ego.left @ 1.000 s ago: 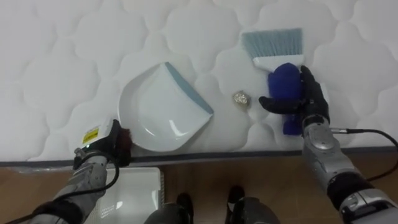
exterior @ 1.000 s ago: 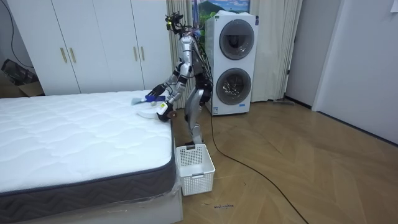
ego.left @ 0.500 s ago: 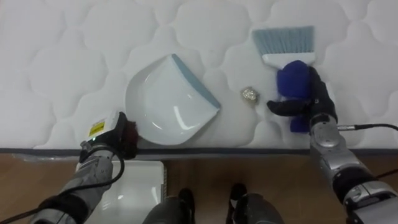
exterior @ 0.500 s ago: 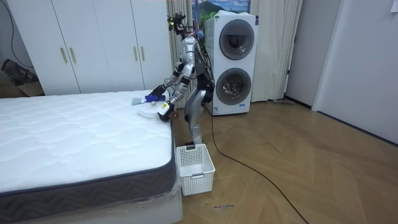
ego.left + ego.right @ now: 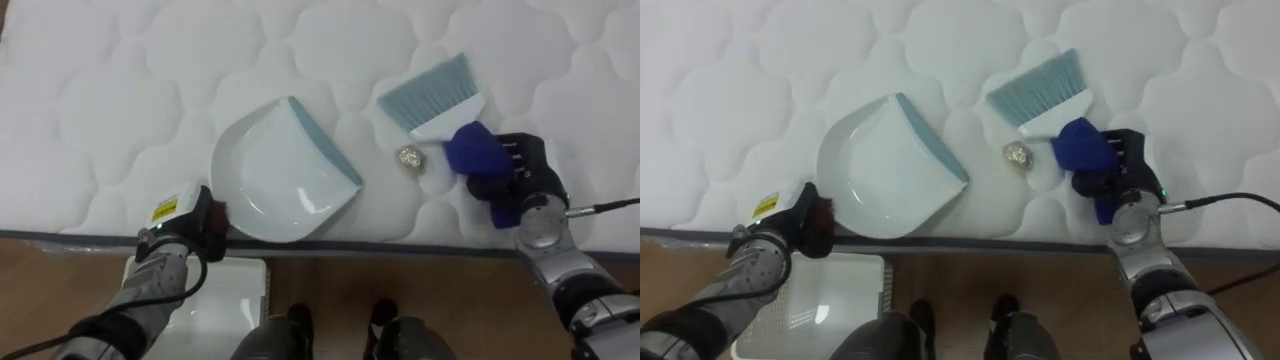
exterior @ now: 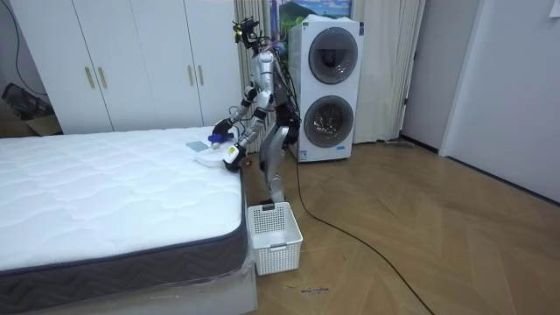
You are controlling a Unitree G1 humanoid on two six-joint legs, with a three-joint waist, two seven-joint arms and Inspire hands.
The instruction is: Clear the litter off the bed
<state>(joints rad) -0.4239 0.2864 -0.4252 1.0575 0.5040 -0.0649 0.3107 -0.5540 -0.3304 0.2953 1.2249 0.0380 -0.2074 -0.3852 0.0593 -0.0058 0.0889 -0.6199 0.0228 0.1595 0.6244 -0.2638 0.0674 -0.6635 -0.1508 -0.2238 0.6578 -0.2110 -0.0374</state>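
Observation:
A white dustpan (image 5: 280, 170) with a blue-grey lip lies on the quilted white mattress (image 5: 110, 100), its mouth facing right. At its rear, on the bed's near edge, my left hand (image 5: 185, 225) is curled on the dustpan's handle. A small crumpled foil ball (image 5: 408, 157) lies just right of the lip. Beside it is a brush (image 5: 432, 92) with pale blue bristles and a blue handle. My right hand (image 5: 520, 172) is closing on that handle, and the bristles are tilted toward the upper left, above the ball.
A white laundry basket (image 5: 215, 300) stands on the wooden floor under my left arm, against the bed (image 6: 114, 201). In the room view I stand bent over the bed's far corner, with stacked washing machines (image 6: 325, 87) behind me and wardrobes (image 6: 131, 61) beyond the bed.
The right hand has turned the brush, so its bristles swung left and now sit close above the foil ball. The dustpan and left hand keep their place; the view shifted a little.

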